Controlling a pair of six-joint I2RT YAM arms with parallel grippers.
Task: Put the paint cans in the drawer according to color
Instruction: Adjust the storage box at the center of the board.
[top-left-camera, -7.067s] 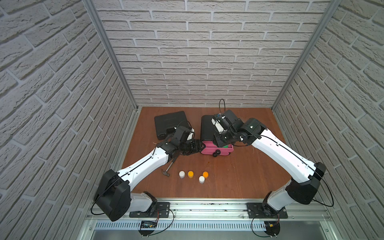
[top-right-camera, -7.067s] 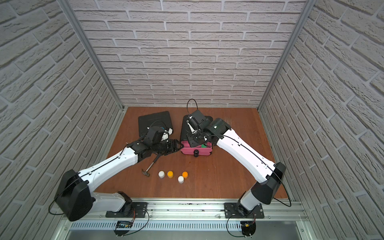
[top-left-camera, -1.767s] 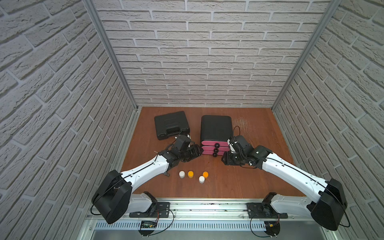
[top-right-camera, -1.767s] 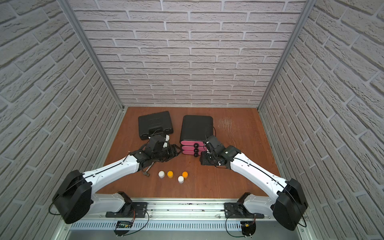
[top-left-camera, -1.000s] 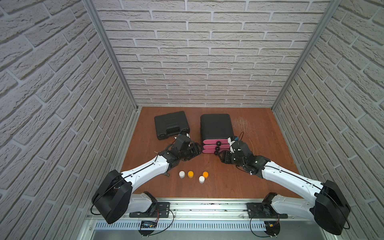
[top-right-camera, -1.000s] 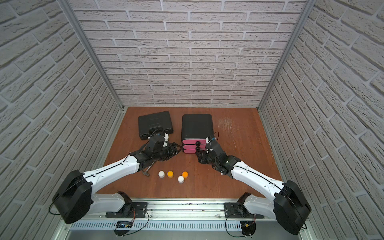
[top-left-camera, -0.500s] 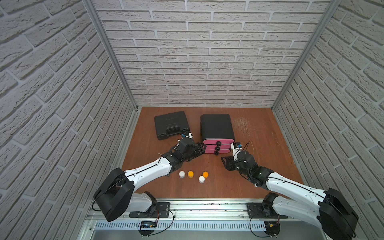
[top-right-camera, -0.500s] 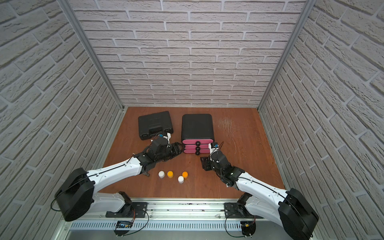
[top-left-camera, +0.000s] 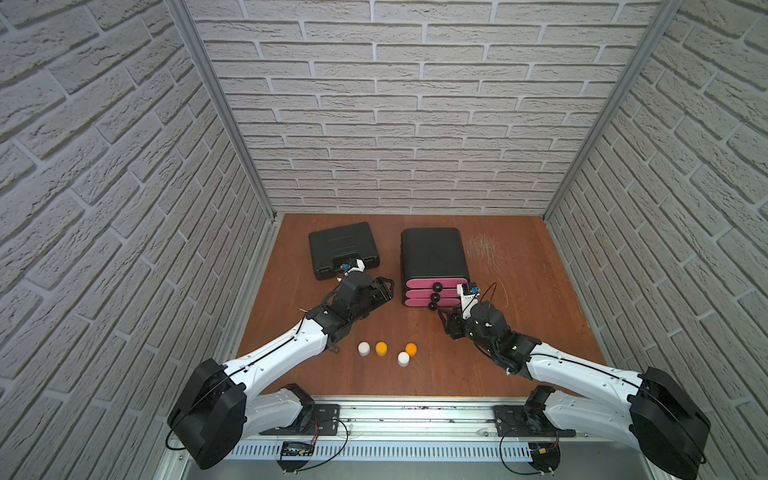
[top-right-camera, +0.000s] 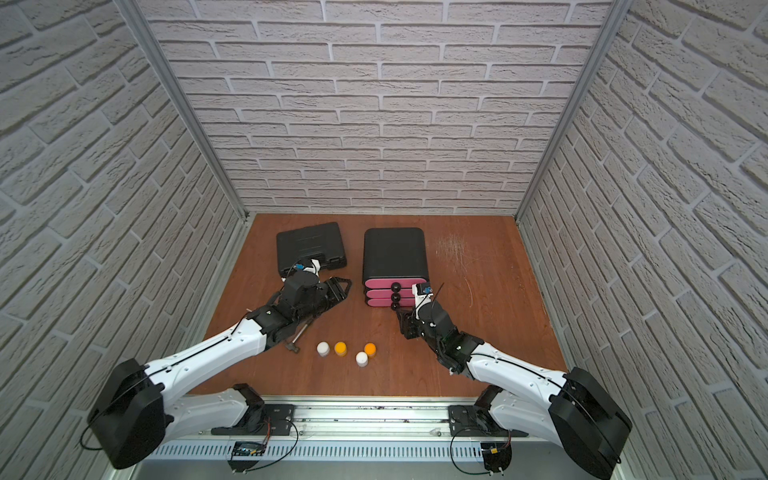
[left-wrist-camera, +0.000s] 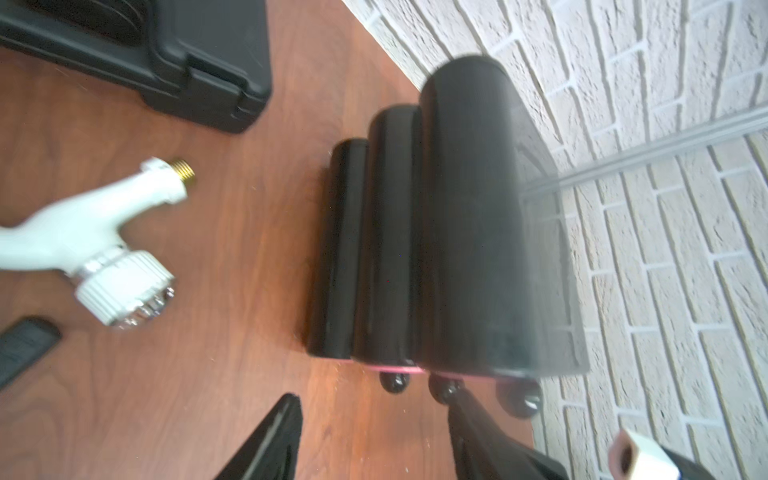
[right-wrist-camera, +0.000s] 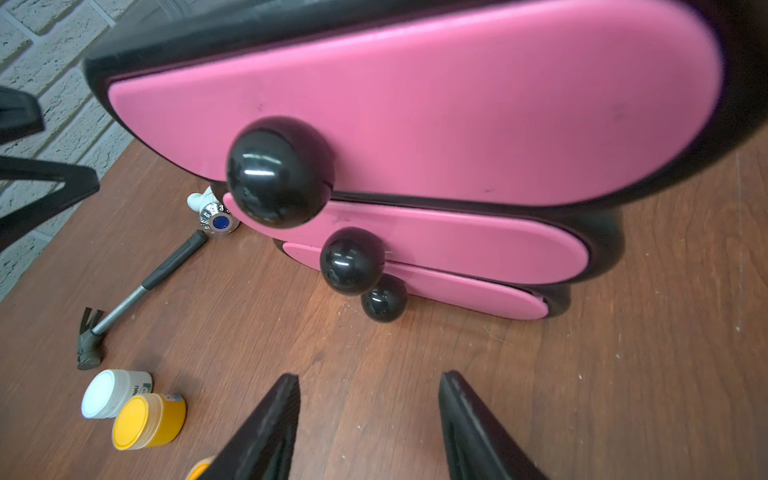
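Both tools are released and empty. The left gripper (left-wrist-camera: 374, 399) hovers left of the shut drawer (top-left-camera: 434, 253), and the right gripper (right-wrist-camera: 370, 378) faces its knobs (right-wrist-camera: 351, 259). Four paint cans (top-left-camera: 381, 348) sit nearer. The next move is probably to pinch a knob and pull.

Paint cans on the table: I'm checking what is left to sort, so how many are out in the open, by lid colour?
White-topped paint cans: 2
Orange-topped paint cans: 2
Total: 4, none green in view.
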